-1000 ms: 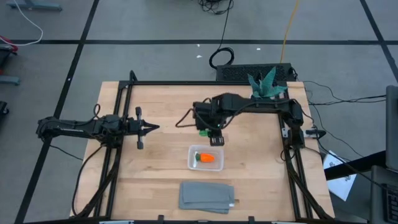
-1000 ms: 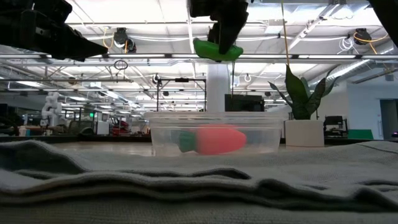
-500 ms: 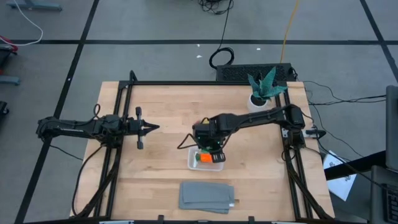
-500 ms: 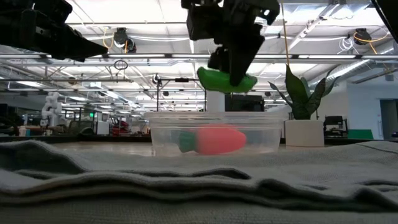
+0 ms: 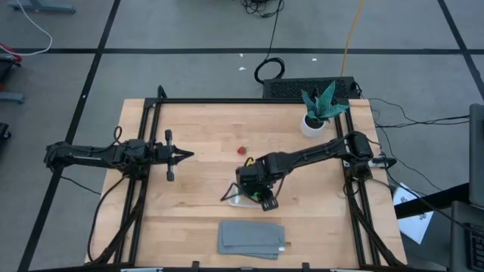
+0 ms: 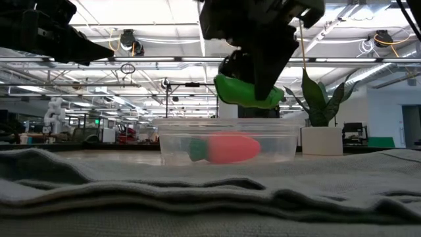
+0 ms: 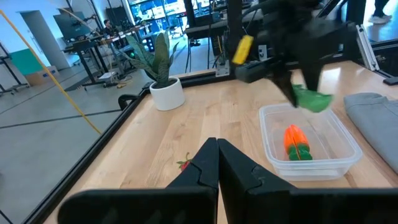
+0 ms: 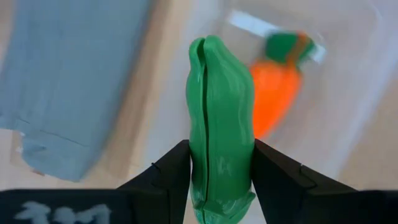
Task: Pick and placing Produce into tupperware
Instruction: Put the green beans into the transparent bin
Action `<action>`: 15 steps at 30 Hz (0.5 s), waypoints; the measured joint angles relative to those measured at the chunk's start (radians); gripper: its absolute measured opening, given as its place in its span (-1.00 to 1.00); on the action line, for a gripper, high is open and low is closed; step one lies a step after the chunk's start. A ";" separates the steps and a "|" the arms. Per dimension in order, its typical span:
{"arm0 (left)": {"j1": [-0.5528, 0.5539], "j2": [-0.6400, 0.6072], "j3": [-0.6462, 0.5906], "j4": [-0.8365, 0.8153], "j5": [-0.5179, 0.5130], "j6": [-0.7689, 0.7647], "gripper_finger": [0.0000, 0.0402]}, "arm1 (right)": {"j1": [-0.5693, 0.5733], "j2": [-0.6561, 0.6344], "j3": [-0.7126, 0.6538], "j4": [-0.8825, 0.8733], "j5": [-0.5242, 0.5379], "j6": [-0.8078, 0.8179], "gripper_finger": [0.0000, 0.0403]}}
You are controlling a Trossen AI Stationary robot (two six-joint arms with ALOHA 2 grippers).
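The right arm has swung in from the back of the table, and its gripper now hangs right over the tub, fingers partly apart and clamped on the green piece. That piece has dropped closer to the rim, so release looks imminent. The carrot lies inside already. The cloth lies just in front. Left gripper waits at the left side, pinched shut on nothing. The red piece sits out on the wood behind the tub, one more to fetch.
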 joint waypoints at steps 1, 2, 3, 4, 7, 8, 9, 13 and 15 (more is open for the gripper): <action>0.000 0.000 0.000 0.000 0.000 -0.001 -1.00 | 0.010 0.000 0.000 0.015 0.000 -0.001 -0.29; 0.000 0.000 0.000 0.000 0.000 -0.004 -0.99 | 0.018 0.000 0.000 0.026 -0.002 -0.002 -0.29; 0.000 0.000 0.000 0.000 0.000 -0.009 -1.00 | 0.026 0.000 0.000 0.035 0.000 -0.002 -0.29; 0.000 0.000 0.000 0.000 0.000 -0.014 -1.00 | 0.034 0.000 0.000 0.043 0.004 -0.002 -0.29; 0.000 0.000 0.000 0.000 0.000 -0.022 -1.00 | 0.055 0.000 -0.004 0.078 0.019 -0.014 -0.29; 0.000 0.000 0.000 0.000 0.000 -0.026 -1.00 | 0.061 0.000 -0.008 0.091 0.038 -0.015 -0.29; 0.000 0.000 0.000 0.000 0.000 -0.028 -0.99 | 0.064 0.000 -0.013 0.101 0.057 -0.013 -0.29; 0.000 0.000 0.000 0.000 0.000 -0.048 -1.00 | 0.065 0.000 -0.050 0.168 0.062 0.052 -0.29; 0.000 0.000 0.000 0.000 0.000 -0.055 -1.00 | 0.059 0.001 -0.073 0.195 0.063 0.098 -0.29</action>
